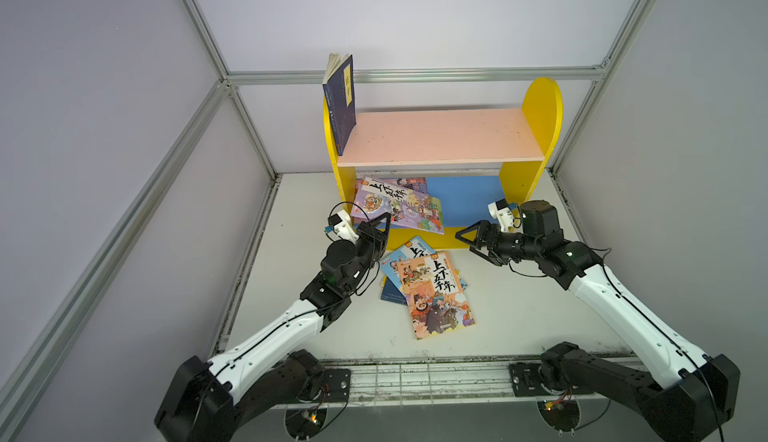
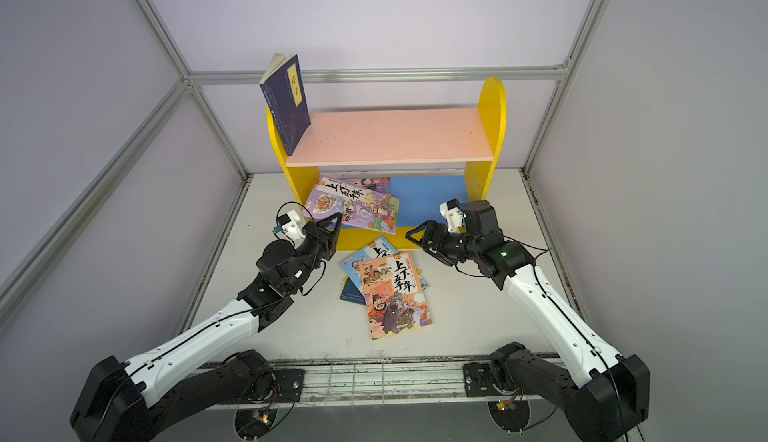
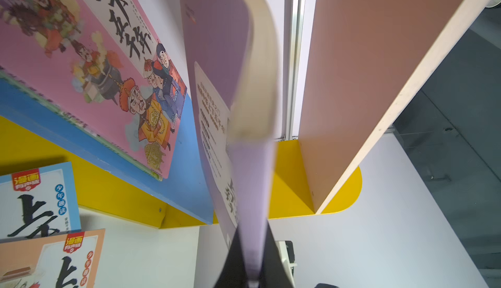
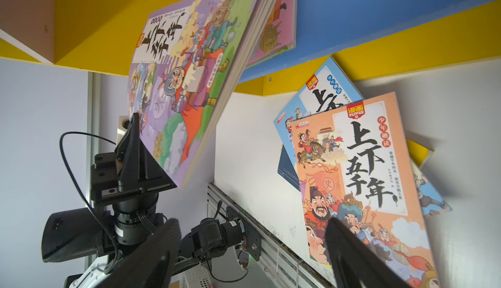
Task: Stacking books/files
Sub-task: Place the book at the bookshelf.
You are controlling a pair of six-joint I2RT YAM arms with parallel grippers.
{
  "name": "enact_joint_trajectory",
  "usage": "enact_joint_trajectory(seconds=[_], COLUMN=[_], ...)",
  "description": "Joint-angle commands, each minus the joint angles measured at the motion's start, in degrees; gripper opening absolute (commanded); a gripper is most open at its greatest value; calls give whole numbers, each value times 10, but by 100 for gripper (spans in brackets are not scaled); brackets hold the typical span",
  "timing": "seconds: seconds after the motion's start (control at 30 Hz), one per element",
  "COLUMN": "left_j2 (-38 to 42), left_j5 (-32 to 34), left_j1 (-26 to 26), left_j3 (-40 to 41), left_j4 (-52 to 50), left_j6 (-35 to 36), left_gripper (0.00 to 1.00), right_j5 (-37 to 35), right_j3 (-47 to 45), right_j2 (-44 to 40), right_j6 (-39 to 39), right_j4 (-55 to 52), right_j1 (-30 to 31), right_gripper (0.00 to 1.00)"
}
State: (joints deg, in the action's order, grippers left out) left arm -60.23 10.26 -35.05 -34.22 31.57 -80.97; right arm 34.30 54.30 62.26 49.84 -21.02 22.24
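The purple book (image 1: 395, 209) hung tilted over the blue lower shelf (image 1: 463, 198), above the pink book (image 3: 103, 78), its corner clamped in the left pincer (image 1: 386, 218). The orange book (image 1: 436, 294) lay atop the light blue book (image 1: 397, 259) on the surface (image 1: 519, 307). The right pincer (image 1: 464, 242) hovered nearby, jaws wide, empty.

navy book (image 1: 392, 294): mostly under the light blue book (image 1: 395, 263) and orange book (image 1: 436, 298); only a corner shows.
light blue book: lower part covered by the orange book.
yellow book (image 4: 417, 149): one corner visible beneath the orange book.
pink book (image 1: 415, 184): largely hidden under the purple book (image 1: 390, 207).
purple book, left wrist view: blurred, back-cover print unreadable.
right gripper (image 4: 252, 220), right wrist view: fingers blurred, cut off by the picture's edge.
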Motion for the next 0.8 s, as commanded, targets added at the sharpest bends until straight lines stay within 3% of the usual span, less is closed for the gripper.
enact_joint_trajectory(seconds=[0.0, 0.3, 0.77], left_j2=[-31, -116, -244], left_j5=[43, 121, 168], left_j1=[-13, -42, -41], left_j3=[-8, -44, -75], left_j4=[71, 119, 172], left_j6=[33, 102, 97], left_gripper=[0, 0, 0], right_j5=[-13, -47, -73], right_j3=[4, 28, 35], right_j2=[6, 15, 45], right_j6=[21, -2, -42], right_j4=[49, 32, 2], right_j1=[1, 1, 0], right_gripper=[87, 86, 84])
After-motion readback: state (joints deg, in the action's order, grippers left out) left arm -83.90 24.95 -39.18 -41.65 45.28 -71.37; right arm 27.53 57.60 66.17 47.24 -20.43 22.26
